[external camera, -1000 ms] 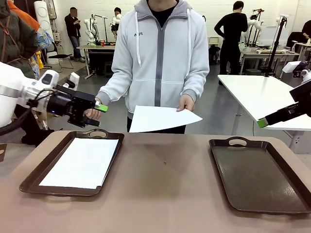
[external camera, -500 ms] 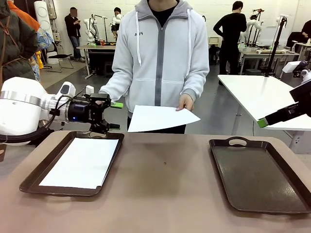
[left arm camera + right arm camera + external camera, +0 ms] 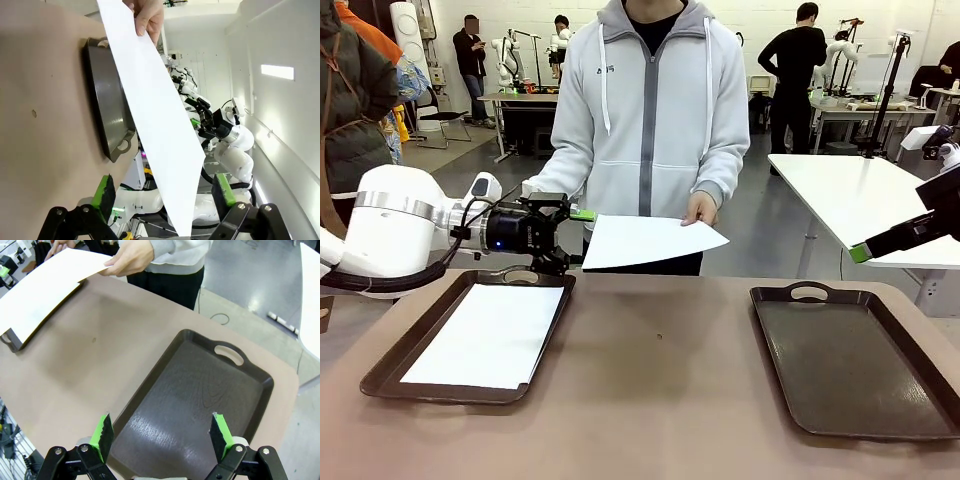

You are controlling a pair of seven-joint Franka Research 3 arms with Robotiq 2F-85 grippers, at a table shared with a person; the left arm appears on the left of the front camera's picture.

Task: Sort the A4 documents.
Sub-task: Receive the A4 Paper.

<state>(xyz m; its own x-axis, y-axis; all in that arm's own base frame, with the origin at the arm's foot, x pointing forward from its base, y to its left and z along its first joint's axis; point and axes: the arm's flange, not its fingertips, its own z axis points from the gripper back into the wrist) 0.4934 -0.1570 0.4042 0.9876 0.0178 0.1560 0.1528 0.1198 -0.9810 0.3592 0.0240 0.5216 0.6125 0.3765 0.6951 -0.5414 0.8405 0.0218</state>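
1. Left gripper [image 3: 582, 237] is spread wide open, the sheet's near edge between its pads, nothing pinched.
2. Sheet [image 3: 650, 240] is held flat above the table's far edge by the person's hand [image 3: 701, 209], presumably offered for a handover.
3. Long axis runs sideways, towards the gripper.

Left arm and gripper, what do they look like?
The left arm is glossy white and rounded, with a silver band at one joint and black cables looping to the wrist. The left gripper is black with a small blue light on its body. Its two fingers are black linkages ending in bright green pads.
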